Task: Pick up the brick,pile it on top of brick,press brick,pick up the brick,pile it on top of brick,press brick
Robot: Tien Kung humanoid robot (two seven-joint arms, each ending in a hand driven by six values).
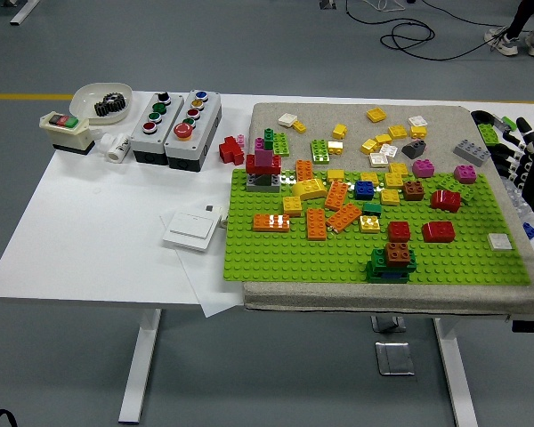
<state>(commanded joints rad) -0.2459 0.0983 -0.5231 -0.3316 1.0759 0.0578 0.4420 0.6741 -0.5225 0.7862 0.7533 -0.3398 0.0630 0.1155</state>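
A green baseplate (285,258) lies on a grey mat and carries many loose bricks. Near its front stands a small pile (392,259): a brown brick on dark green bricks. A red brick (399,231) sits just behind the pile, and another red brick (438,231) lies to its right. A red, magenta and grey pile (263,169) stands at the plate's back left. My right hand (532,173) is at the picture's right edge, beside the mat and apart from every brick. It holds nothing that I can see. My left arm is out of view.
Two grey button boxes (176,116), a switch box (65,130) and a white bowl with a black gear (102,96) stand at the back left. A white switch plate (192,229) lies on paper by the mat. A white brick (499,241) sits at the plate's right edge.
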